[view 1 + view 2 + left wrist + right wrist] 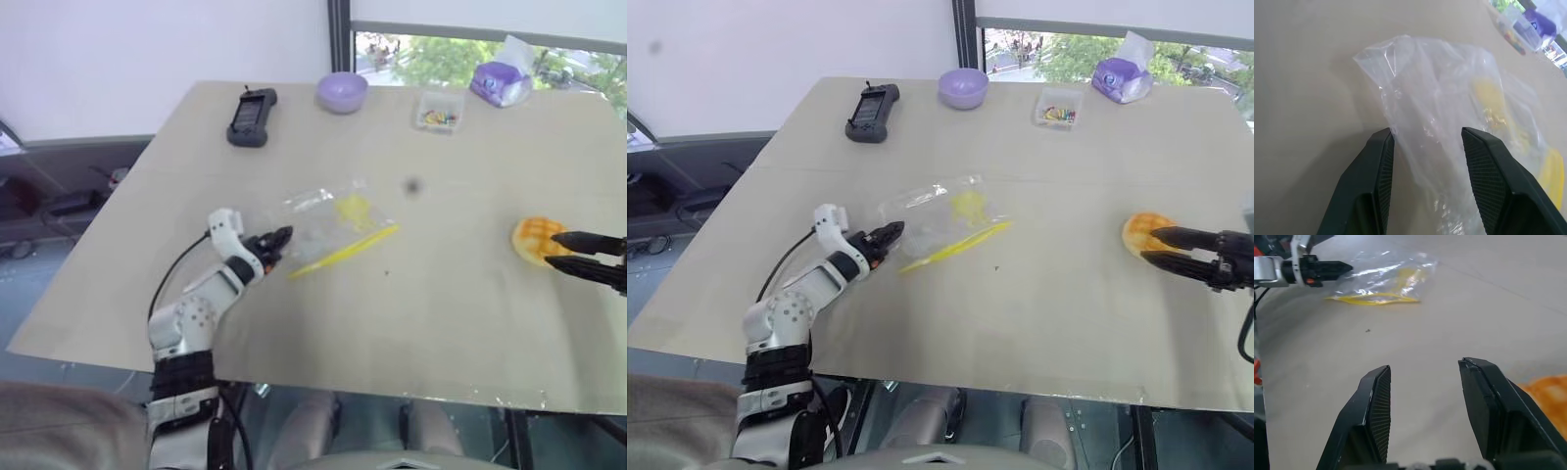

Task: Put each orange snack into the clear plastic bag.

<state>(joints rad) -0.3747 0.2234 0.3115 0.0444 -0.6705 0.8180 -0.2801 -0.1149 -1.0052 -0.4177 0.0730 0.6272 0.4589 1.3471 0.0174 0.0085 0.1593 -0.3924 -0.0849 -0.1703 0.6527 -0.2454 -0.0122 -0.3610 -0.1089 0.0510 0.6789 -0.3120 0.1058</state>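
no readable text, label, brand, number or sign anywhere, purple-and-white packet too small to make out print, black handheld device shows no legible markings

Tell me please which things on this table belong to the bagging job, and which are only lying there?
Belonging to the job:
- round yellow-orange bun snack with scored grid top
- crinkly clear plastic bag with yellow seal strip

Only lying there:
- black handheld device
- lilac round bowl
- small clear box of colourful bits
- purple-and-white wrapped packet
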